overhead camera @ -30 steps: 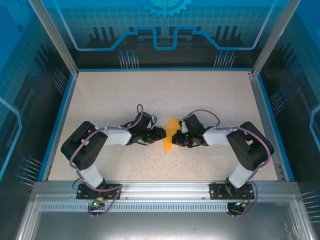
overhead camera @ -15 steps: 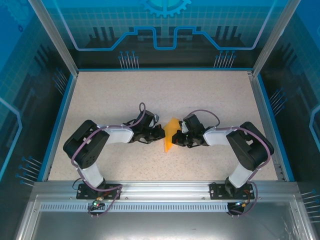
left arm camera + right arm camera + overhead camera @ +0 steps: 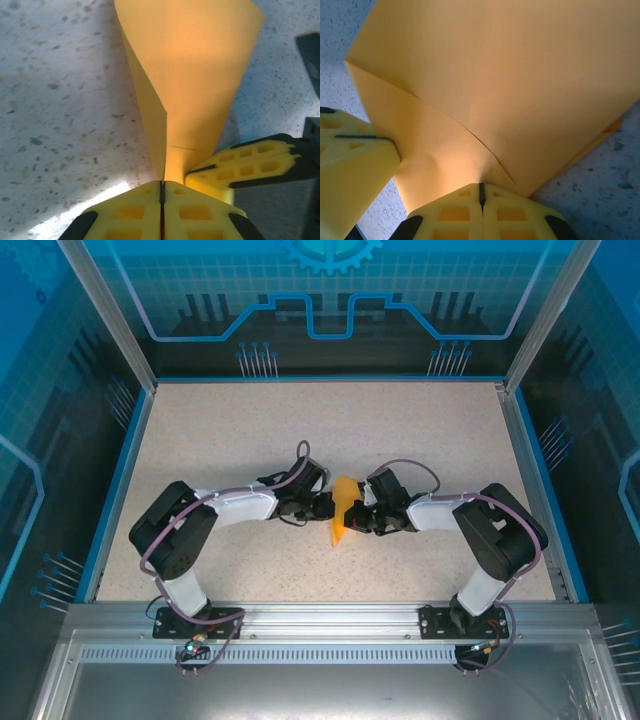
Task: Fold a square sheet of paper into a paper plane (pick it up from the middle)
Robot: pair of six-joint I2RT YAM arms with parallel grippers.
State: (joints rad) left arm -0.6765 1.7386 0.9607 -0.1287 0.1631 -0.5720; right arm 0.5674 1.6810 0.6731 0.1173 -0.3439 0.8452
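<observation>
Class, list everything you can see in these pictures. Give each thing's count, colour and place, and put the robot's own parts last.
paper: one, orange, folded, at the middle of the table between the two grippers.
table: one, speckled beige, inside the walls.
walls: three, see-through blue, at the far end and both sides.
left arm and right arm: two, black and white, bolted at the near edge.
left gripper: one, yellow fingers, shut on the paper.
right gripper: one, yellow fingers, shut on the paper.

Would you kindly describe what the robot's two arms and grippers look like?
Both the left arm and the right arm have black joint housings, white links and purple cables looped alongside. The left gripper and right gripper have yellow fingers moulded with square pockets.
</observation>
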